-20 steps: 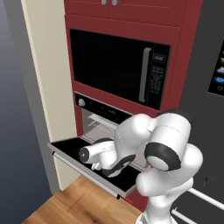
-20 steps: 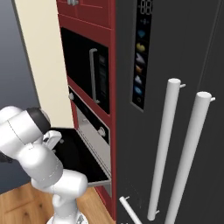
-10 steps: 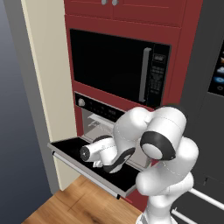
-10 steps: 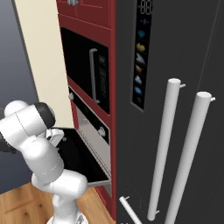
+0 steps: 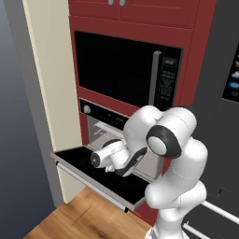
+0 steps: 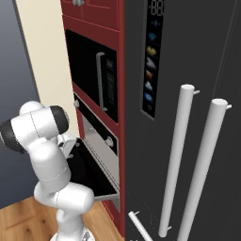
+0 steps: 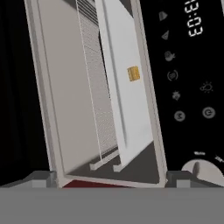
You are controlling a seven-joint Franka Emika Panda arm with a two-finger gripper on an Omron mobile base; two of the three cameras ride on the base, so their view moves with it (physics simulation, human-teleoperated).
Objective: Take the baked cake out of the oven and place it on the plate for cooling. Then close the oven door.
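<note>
Black microwave (image 5: pixel 123 70) in red cabinetry (image 5: pixel 205 28) — dark fridge (image 6: pixel 188 70), two white bar handles (image 6: pixel 176 160).

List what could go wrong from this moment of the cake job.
1. The wide black glass oven door lies open and flat with the arm's forearm low over it; a further reach could knock or load the door.
2. In the hand view the light grey oven interior shows a wire rack and a small golden-brown cake; reaching in for it could hit the rack.
</note>
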